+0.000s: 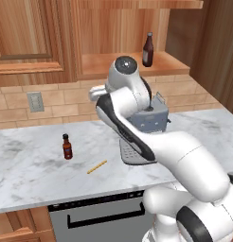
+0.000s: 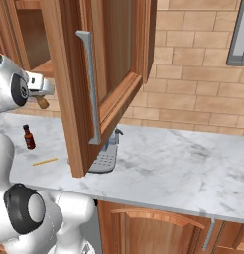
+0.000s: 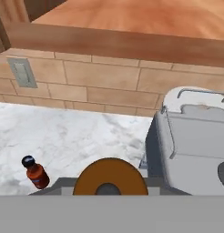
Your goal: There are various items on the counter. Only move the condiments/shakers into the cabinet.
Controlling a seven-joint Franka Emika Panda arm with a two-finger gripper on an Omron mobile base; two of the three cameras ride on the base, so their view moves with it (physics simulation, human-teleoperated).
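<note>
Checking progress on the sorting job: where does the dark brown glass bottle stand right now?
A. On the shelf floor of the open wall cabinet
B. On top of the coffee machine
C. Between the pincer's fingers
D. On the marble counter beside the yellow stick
A: in the left base view the brown bottle stands upright on the cabinet shelf, above the counter.

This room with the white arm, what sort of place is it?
A kitchen, computer-rendered: a marble counter under a wooden wall cabinet, a grey coffee machine, and a small sauce bottle on the worktop.
</note>
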